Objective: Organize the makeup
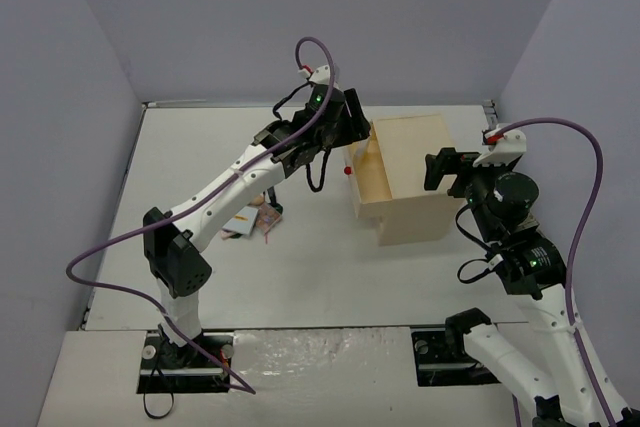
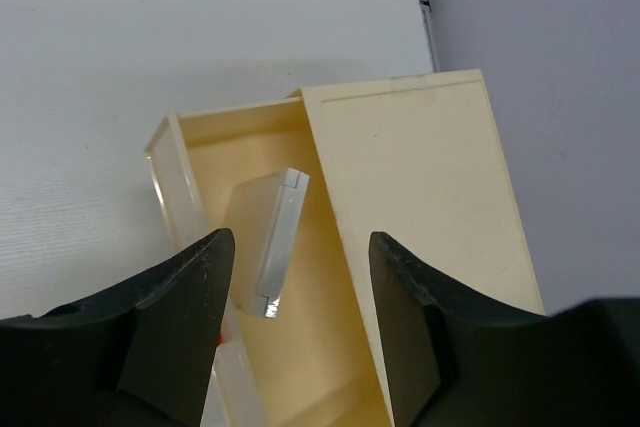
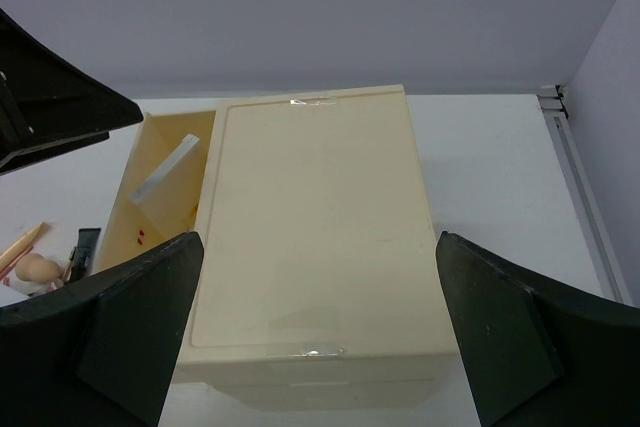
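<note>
Flat white-tan makeup case (image 2: 272, 247) lies tilted inside pulled-out drawer (image 2: 190, 132) of beige wooden box (image 3: 310, 217). Left claw (image 2: 298, 245) above drawer, spread apart, empty. Right claw (image 3: 318, 239) at box other side, also apart

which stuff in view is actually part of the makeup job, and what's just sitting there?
Job:
flat pale case, leaning inside the pulled-out drawer
small makeup pile, left of the box in the top view
thin pencil from that pile

Just there:
wooden drawer box, storage rather than makeup
its red knob
</note>
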You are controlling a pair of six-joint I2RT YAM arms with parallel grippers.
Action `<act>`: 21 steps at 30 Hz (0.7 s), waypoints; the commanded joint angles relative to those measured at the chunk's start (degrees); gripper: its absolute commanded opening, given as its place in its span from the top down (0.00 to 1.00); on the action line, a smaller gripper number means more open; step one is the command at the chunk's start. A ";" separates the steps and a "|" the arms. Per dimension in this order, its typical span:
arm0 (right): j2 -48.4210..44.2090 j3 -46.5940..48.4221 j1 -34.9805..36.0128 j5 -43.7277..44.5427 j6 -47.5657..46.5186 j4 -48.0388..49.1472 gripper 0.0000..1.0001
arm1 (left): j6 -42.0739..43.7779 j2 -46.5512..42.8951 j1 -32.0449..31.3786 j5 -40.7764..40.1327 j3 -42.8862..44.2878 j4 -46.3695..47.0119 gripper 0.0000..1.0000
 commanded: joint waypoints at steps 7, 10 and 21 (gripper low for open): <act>1.52 1.25 0.92 -0.14 -1.50 3.66 0.00 | 10.34 -7.79 -0.20 -9.49 1.20 -7.55 0.47; 2.29 1.26 1.01 -0.59 -1.67 3.66 0.00 | 13.95 -7.17 -0.80 -8.06 2.09 -7.35 0.55; 1.11 0.79 1.10 -0.45 -1.80 3.55 0.00 | 28.49 6.90 -5.79 -10.39 20.21 -14.06 0.93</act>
